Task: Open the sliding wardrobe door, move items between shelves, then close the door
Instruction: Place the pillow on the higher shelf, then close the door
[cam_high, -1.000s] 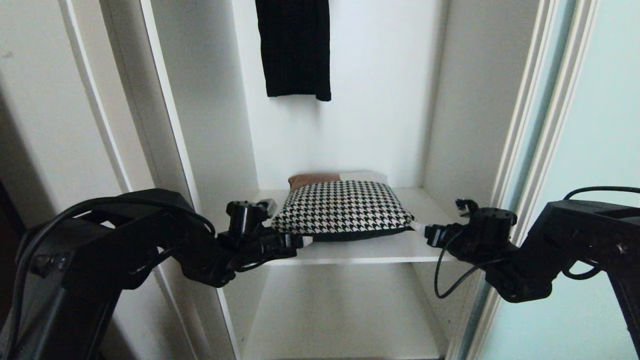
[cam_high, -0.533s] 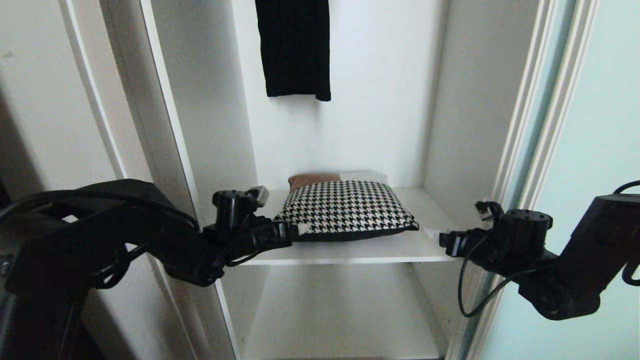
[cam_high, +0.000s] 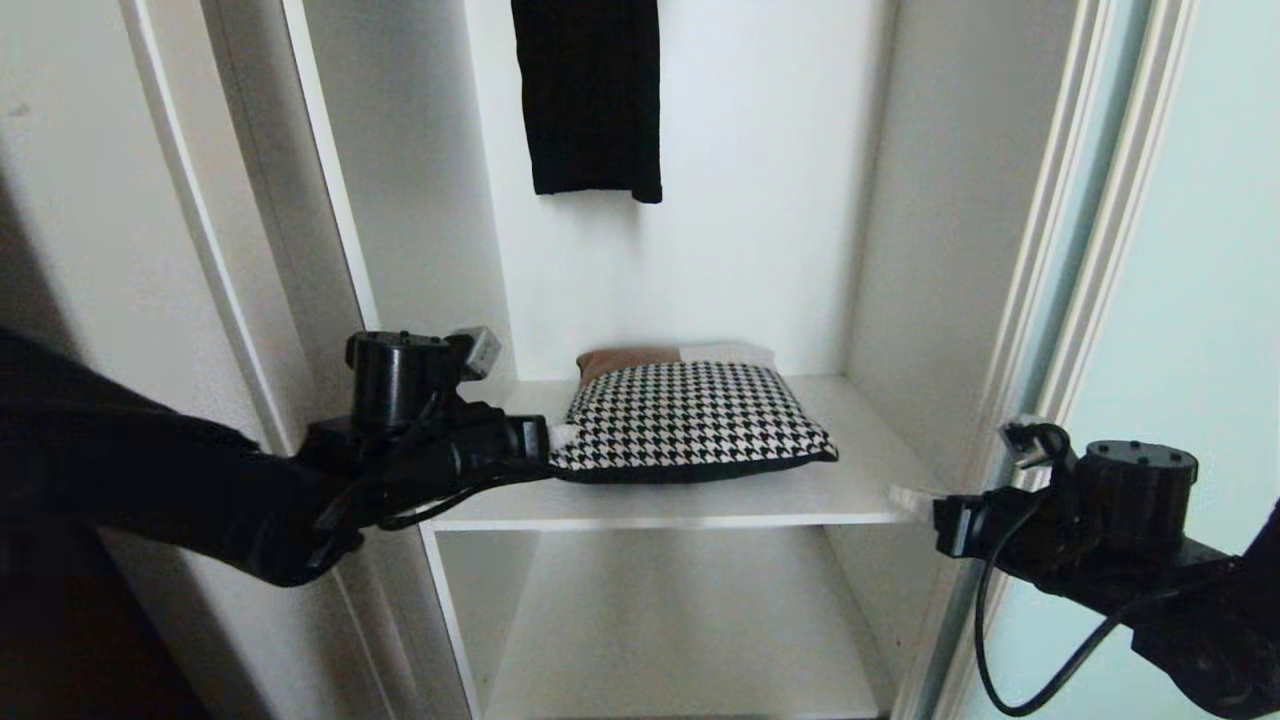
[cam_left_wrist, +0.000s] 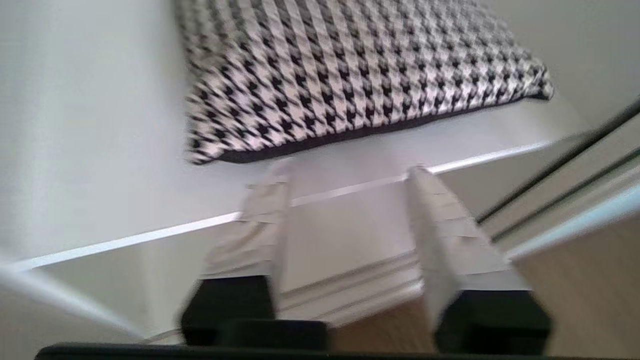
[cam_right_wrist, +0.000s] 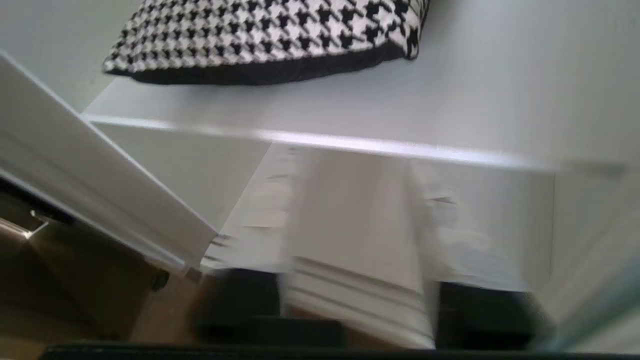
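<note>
Resting on the upper flat white shelf board (cam_high: 860, 470) of the open wardrobe compartment, the soft black-and-white houndstooth fabric bundle (cam_high: 690, 415) with a dark underside is seen ahead of both end effectors. The left end effector (cam_high: 560, 437) is held at the bundle's near left corner, its pale fingertips just beside the fabric; in the left wrist view the two pale fingers (cam_left_wrist: 265, 215) are seen partly apart with nothing between them, their tips at the shelf's front edge just short of the bundle. The right end effector (cam_high: 905, 497) is held at the right end of the same shelf edge, well apart from the bundle's right corner; in the right wrist view its blurred pale fingers (cam_right_wrist: 260, 220) are also seen parted around empty space, in front of and below the shelf edge. A brown and cream fabric piece (cam_high: 675, 355) is seen behind the houndstooth bundle. A black ribbed garment (cam_high: 590, 100) is hung above, against the back wall. The frosted pale aqua glass sliding door (cam_high: 1200, 300) with its thin silvery-white frame is found beyond the right end effector, slid aside. A lower white shelf board (cam_high: 680, 620) is seen beneath both end effectors
</note>
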